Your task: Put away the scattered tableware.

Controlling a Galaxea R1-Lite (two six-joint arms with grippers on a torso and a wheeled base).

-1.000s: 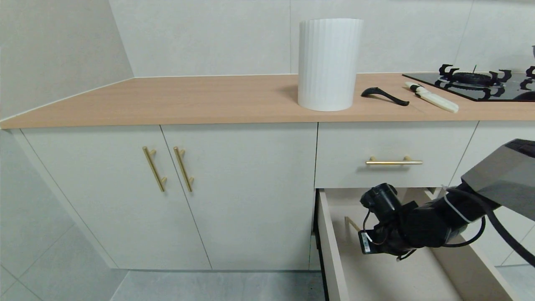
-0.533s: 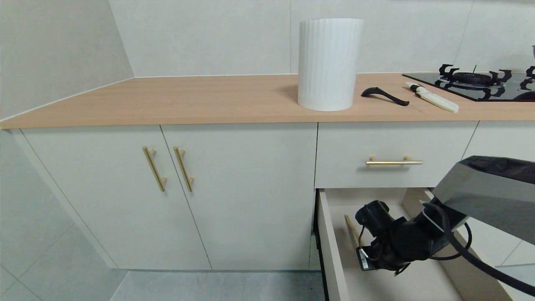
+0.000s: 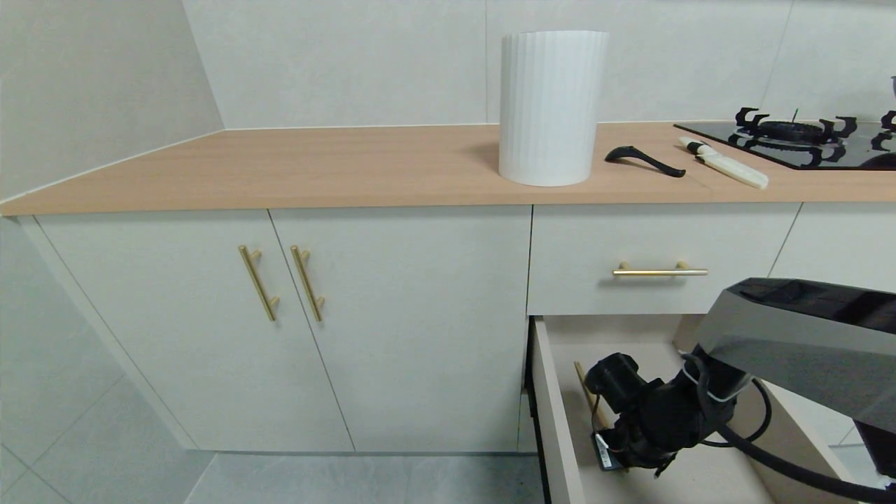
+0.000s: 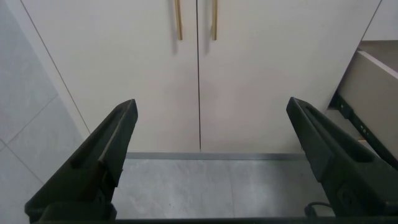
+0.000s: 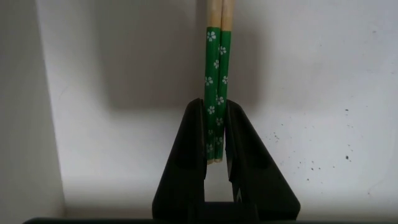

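Down in the open drawer (image 3: 556,420), close by its left wall, my right gripper (image 5: 216,109) has its jaws clamped on a pair of chopsticks (image 5: 216,56), pinching the green flowered ends while the bare wooden ends point toward the drawer's back. I cannot tell whether the sticks touch the pale, lightly speckled drawer floor.

My left gripper (image 4: 211,109) hangs low in front of the cabinet doors (image 3: 280,315), jaws wide apart with nothing between them, over grey floor tiles (image 3: 105,455). The two doors are shut and carry slim gold handles side by side. Above the open drawer, a second drawer (image 3: 658,234) sits closed.

Up on the wooden tabletop (image 3: 315,168) stands a tall white ribbed canister (image 3: 551,108). Just beside it, to the right, lies a black utensil (image 3: 642,158), then a cream-coloured knife (image 3: 724,166) near the edge of a black gas hob (image 3: 791,140). Pale wall tiles (image 3: 350,63) close off the corner behind.
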